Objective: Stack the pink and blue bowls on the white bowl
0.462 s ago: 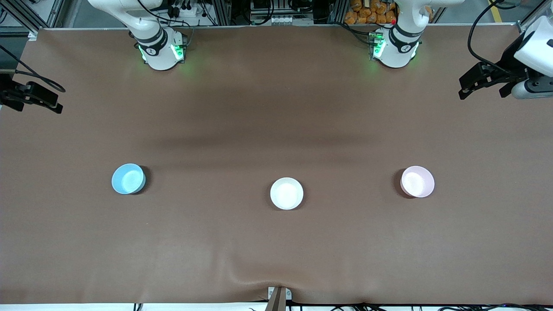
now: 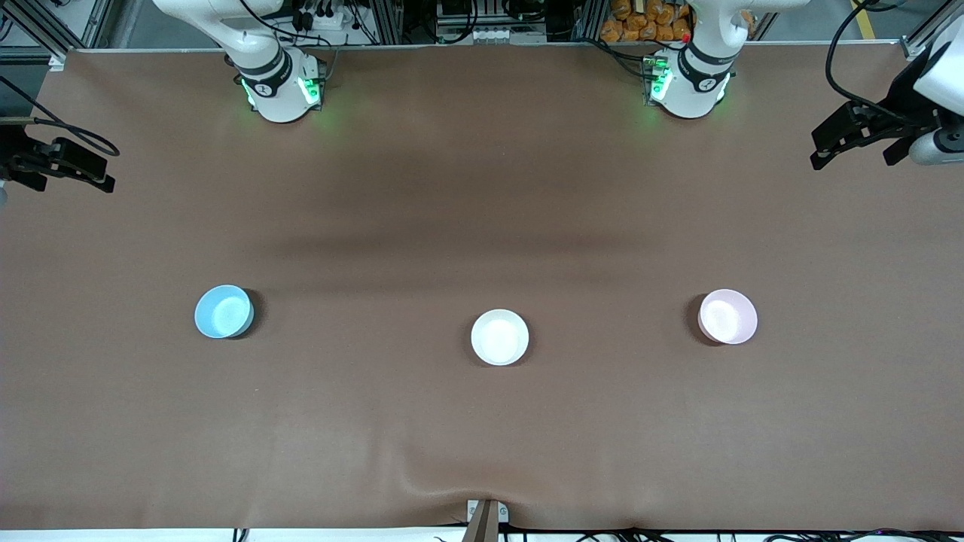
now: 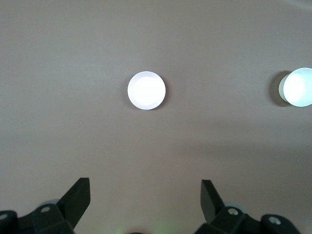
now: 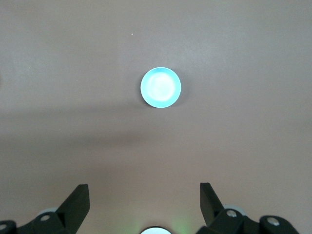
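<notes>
A: Bowls first. White bowl (image 2: 500,337) sits alone mid-surface, roughly between the two hands and well away from both. Nothing in it yet.

B: Pink and blue?

A: Pink bowl (image 2: 727,317) toward the left arm's end, well apart from the left hand (image 2: 855,143). Blue bowl (image 2: 224,312) toward the right arm's end, well apart from the right hand (image 2: 64,167). All three upright on the brown surface (image 2: 482,436).

B: Hands?

A: Both spread wide, holding nothing, up in the air over the surface's outer ends. Left wrist view has a whitish bowl (image 3: 146,90) dead ahead of the fingers (image 3: 78,197); right wrist view has the blue one (image 4: 161,87).

B: Risks?

A: My guess: light plastic bowls could skid or tip if a finger pinches the rim off-centre. Both arms heading for the white bowl together could clash. Dropping from too high, a bowl might seat crooked or knock the white one aside.

B: Counts?

A: Three bowls: one white, one pink, one blue. Two hands. One surface.
</notes>
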`<state>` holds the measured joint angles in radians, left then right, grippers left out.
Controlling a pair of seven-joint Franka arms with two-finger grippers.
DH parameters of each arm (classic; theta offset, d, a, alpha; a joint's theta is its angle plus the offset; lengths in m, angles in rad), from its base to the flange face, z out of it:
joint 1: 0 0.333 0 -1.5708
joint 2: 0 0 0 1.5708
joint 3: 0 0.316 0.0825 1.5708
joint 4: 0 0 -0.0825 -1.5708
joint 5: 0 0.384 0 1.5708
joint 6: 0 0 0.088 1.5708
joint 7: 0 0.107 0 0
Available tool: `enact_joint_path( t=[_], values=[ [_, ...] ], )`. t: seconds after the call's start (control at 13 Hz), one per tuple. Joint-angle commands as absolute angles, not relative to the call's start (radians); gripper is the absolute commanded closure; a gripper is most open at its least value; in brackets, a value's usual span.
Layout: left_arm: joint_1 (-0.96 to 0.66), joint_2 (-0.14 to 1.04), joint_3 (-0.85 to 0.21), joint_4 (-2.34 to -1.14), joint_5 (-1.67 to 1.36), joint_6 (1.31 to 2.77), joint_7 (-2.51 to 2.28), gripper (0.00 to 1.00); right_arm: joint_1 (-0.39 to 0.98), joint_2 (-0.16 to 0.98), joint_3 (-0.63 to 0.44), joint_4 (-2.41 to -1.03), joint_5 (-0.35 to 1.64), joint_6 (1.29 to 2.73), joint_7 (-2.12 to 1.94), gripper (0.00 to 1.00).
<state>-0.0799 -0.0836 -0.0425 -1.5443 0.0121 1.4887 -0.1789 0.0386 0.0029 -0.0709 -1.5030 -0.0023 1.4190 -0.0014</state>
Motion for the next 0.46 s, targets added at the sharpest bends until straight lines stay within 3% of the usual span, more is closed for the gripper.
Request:
enact_joint_path(
  t=[0.0, 0.38],
  values=[
    [-0.071, -0.058, -0.054, -1.52, 0.031, 1.463, -0.176, 0.0, 0.04, -0.009, -0.069, -1.506, -0.003, 1.402, -0.008, 0.0],
    [-0.069, -0.051, -0.055, -1.529, 0.052, 1.457, -0.179, 0.0, 0.06, -0.005, -0.069, -1.506, -0.005, 1.405, 0.005, 0.0]
  ],
)
